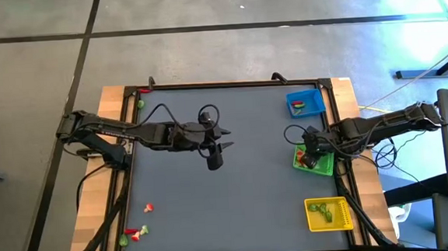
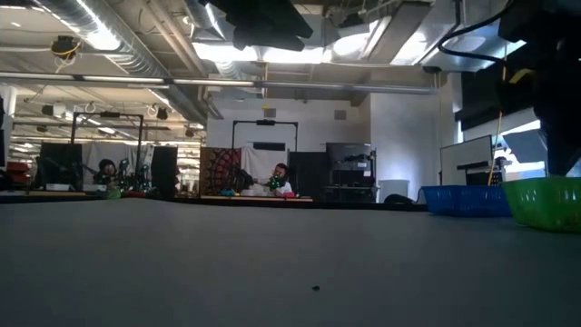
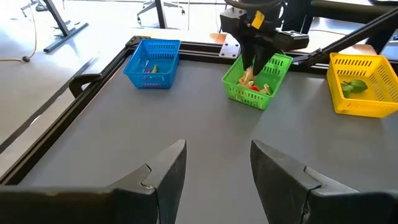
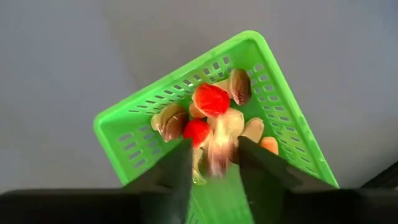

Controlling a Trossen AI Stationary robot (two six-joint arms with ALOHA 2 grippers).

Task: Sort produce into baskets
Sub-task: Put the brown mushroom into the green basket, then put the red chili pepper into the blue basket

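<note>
Green plastic walls of the green basket point(image 4: 261, 93) frame the right gripper point(image 4: 214, 155), which hangs directly above it so a piece lands among the red and whitish produce point(image 4: 211, 99) beneath its fingers; a blurred pale piece sits between them, though a firm grasp cannot be told. The left gripper point(image 3: 217, 174) waits mid-counter, fingers released and empty, well apart from the blue basket point(image 3: 152, 62) and yellow basket point(image 3: 360, 84) ahead. More pieces point(image 1: 137, 232) lie far behind it on the dark grey counter point(image 1: 236, 195), edged in wood, with an open workshop beyond.
</note>
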